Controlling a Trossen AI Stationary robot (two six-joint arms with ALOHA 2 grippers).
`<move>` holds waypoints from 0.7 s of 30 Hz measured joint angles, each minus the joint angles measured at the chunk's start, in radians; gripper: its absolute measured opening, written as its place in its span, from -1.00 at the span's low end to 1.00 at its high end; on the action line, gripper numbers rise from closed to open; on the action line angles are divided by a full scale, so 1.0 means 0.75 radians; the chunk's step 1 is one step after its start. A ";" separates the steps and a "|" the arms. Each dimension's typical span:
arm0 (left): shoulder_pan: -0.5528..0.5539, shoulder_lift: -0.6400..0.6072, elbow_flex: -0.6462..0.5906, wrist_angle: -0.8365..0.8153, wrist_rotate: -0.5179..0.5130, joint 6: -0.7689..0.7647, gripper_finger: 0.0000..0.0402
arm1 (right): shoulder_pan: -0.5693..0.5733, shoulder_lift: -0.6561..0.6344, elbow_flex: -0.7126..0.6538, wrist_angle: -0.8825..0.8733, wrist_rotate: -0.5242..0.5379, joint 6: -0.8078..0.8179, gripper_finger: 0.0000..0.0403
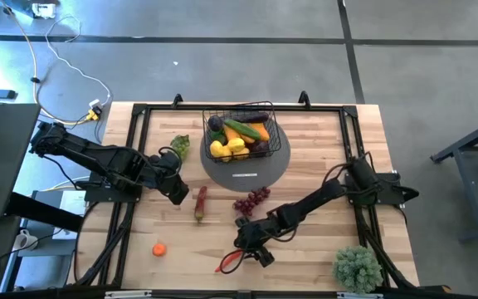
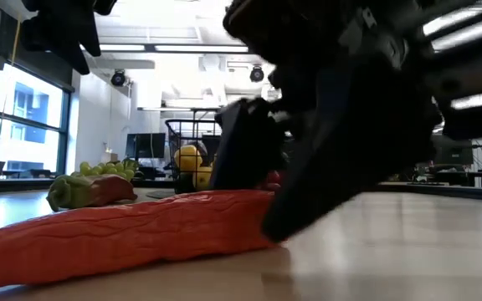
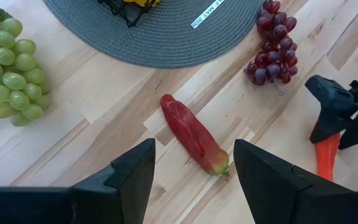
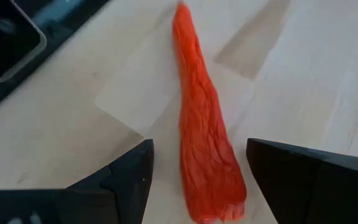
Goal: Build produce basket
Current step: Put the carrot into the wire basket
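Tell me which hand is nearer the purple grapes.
Right. The right hand sits just in front of the purple grapes, open over the orange chilli. The left hand is farther off to their side, past the red chilli.

I saw the wooden table (image 1: 322, 158) carrying a grey round mat (image 1: 276, 162), green grapes (image 1: 179, 146), purple grapes (image 1: 252, 199), a red chilli (image 1: 200, 202), a small round orange fruit (image 1: 230, 261) and a potted plant (image 1: 357, 267).
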 joint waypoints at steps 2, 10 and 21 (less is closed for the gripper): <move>0.000 0.000 0.000 -0.004 0.000 0.000 0.04 | 0.000 0.008 -0.001 -0.008 0.023 -0.002 0.18; 0.000 0.000 0.000 -0.027 0.000 0.033 0.04 | 0.000 0.008 -0.001 -0.013 0.032 0.072 -0.31; 0.001 0.000 0.000 -0.024 -0.006 0.090 0.04 | 0.001 -0.011 0.000 -0.035 0.013 0.329 -0.70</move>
